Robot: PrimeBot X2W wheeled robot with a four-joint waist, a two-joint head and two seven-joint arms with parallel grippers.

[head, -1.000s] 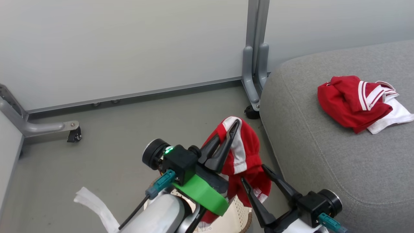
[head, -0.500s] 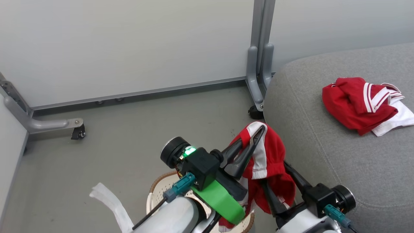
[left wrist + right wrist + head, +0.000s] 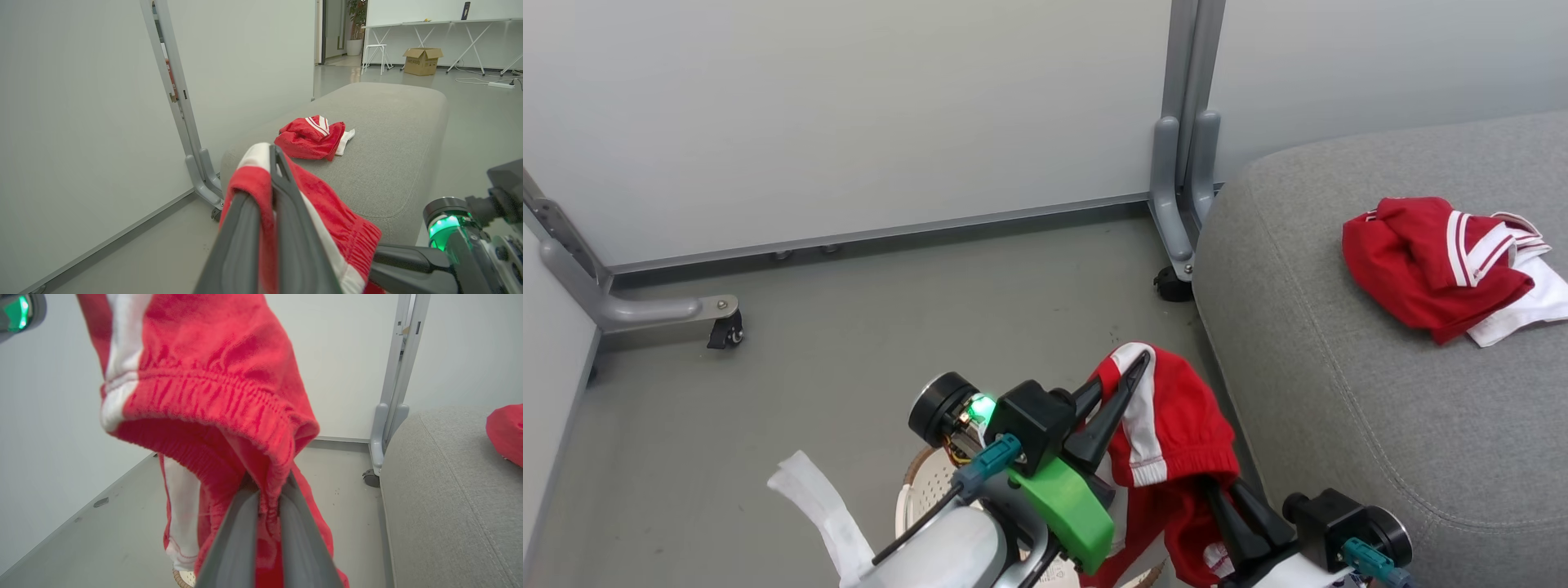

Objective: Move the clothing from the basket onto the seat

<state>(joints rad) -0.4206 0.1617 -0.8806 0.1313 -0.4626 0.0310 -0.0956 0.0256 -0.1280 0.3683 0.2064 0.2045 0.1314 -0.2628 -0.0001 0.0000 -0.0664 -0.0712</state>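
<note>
Together, left hand (image 3: 1140,364) and right hand (image 3: 267,486), pointing sideways, clamp the hanging red garment (image 3: 1186,418).

Right gripper (image 3: 267,485) fingers (image 3: 237,533), spread a second earlier, now close on the waistband of the hanging red garment (image 3: 212,375).

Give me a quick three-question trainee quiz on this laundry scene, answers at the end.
1. Fill in: the basket stands on the ____.
2. True or false: the left gripper and right gripper are both shut on the held red garment.
3. The second red garment lies: A in the basket, B on the seat, C in a person's hand.
Key: 1 floor; 2 true; 3 B.
</note>
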